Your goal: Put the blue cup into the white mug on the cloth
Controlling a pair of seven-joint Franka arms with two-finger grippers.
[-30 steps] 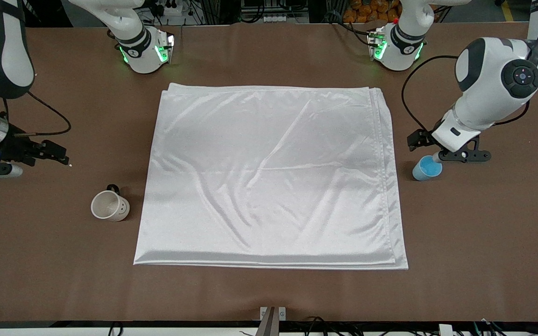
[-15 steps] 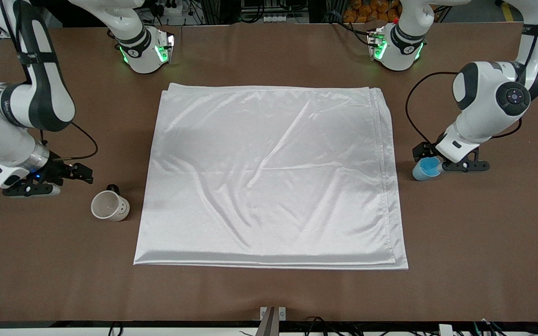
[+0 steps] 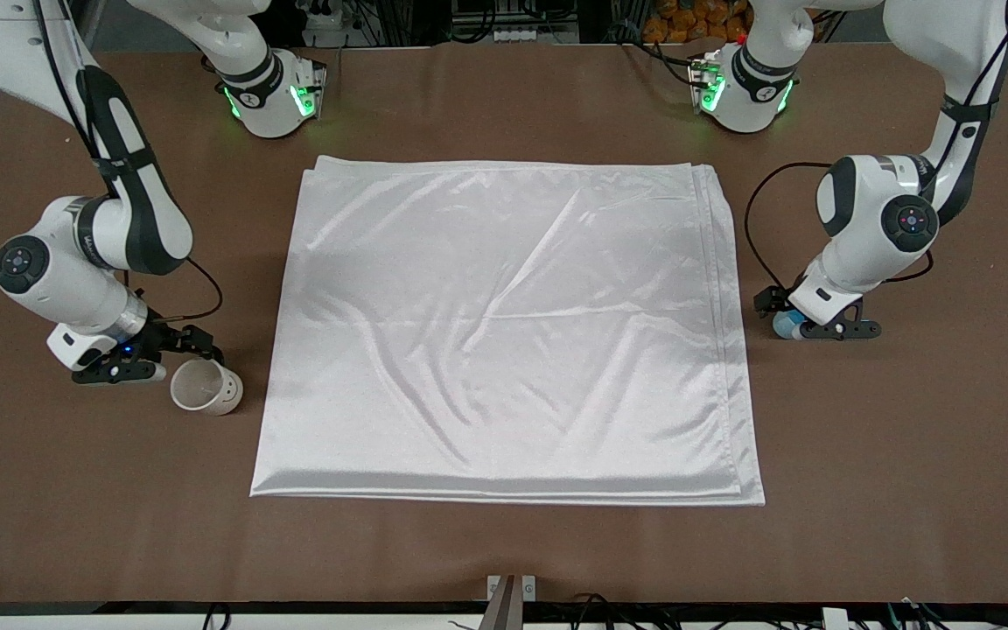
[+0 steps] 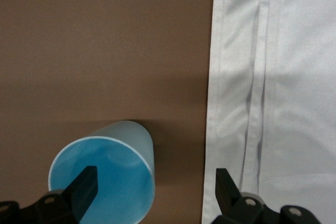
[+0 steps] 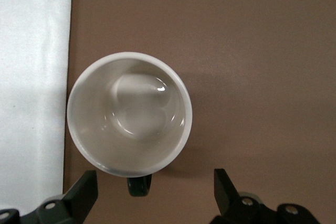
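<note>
Seeing L gripper (image 3: 788, 317) sitting low over blue cup (image 4: 107, 174) at L arm's end of table (image 3: 504, 542), fingers (image 4: 84, 186) spread apart; one finger over cup's mouth, other over edge of cloth (image 3: 504, 328). Cup standing on table just beside cloth edge, not on it.

R gripper (image 5: 155, 195) hanging over white mug (image 5: 128, 114) at R arm's end, fingers wide apart, mug handle (image 5: 139, 186) sitting between them. Mug upright on table, just beside cloth.
</note>
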